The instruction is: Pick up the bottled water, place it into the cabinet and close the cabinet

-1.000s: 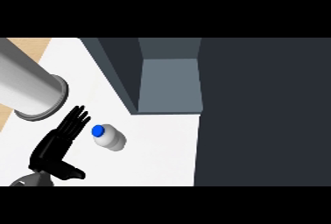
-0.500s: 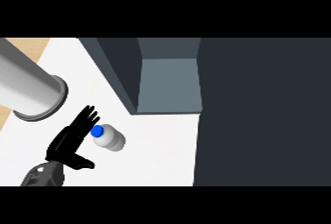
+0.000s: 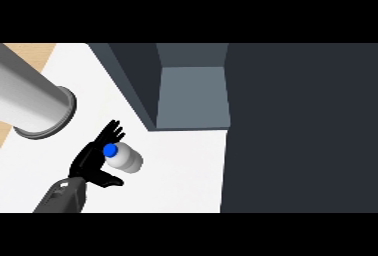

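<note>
The bottled water, pale with a blue cap, stands on the white counter, seen from above. My left hand comes in from the lower left and sits right against the bottle's left side. Its fingers are straight and spread, reaching past the cap, and its thumb sticks out below the bottle, so the hand is open. The cabinet lies just beyond the bottle, a dark grey box with a lighter grey inside that shows open. My right hand is nowhere in the view.
A large grey cylinder slants in from the upper left, close to my hand's fingertips. A wide dark panel fills the right side and bounds the counter's right edge. A strip of wood-coloured surface shows at the far upper left.
My left hand has slid up and to the right, from beside the bottle to against it, and more of its forearm now shows. The bottle has stayed in place.
</note>
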You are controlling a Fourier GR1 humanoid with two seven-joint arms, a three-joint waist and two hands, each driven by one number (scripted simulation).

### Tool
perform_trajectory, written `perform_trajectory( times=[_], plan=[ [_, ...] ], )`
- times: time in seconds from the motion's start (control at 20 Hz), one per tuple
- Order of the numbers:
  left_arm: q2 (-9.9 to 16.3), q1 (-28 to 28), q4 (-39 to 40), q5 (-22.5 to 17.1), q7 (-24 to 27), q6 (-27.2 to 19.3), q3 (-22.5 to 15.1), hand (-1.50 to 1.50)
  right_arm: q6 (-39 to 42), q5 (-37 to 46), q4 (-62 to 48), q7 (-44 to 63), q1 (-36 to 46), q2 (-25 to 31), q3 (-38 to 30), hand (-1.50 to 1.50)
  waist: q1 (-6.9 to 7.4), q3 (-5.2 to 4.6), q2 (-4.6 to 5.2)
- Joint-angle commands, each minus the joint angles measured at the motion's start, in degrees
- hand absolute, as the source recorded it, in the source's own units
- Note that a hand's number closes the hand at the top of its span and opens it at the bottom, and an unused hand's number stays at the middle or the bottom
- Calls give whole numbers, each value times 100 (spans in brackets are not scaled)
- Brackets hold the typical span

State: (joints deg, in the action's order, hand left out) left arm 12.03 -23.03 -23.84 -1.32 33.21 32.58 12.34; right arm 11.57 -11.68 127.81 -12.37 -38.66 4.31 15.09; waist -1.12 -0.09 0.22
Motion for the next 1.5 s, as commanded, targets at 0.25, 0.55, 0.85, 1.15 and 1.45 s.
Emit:
perform_trajectory(
  times=[0.25,0.55,0.85,1.15,1.45],
  plan=[
    [-29,-461,941,115,635,384,4,-150,252,-208,-209,-361,-178,154,-116,-150,-76,-4,17],
    [-459,-352,912,-64,586,713,12,-150,-57,25,88,29,-144,-11,241,-150,-21,-4,0],
    [-534,-543,1079,-186,311,874,73,-150,-153,-77,42,279,197,-5,121,-150,-28,-5,13],
    [-698,-507,979,-134,374,1103,-69,-150,-125,113,-272,-45,127,-89,298,-150,-61,-8,19],
    [-639,-365,782,42,570,1357,-319,150,-51,22,-417,-165,167,1,141,-150,-34,-4,12]
  ],
)
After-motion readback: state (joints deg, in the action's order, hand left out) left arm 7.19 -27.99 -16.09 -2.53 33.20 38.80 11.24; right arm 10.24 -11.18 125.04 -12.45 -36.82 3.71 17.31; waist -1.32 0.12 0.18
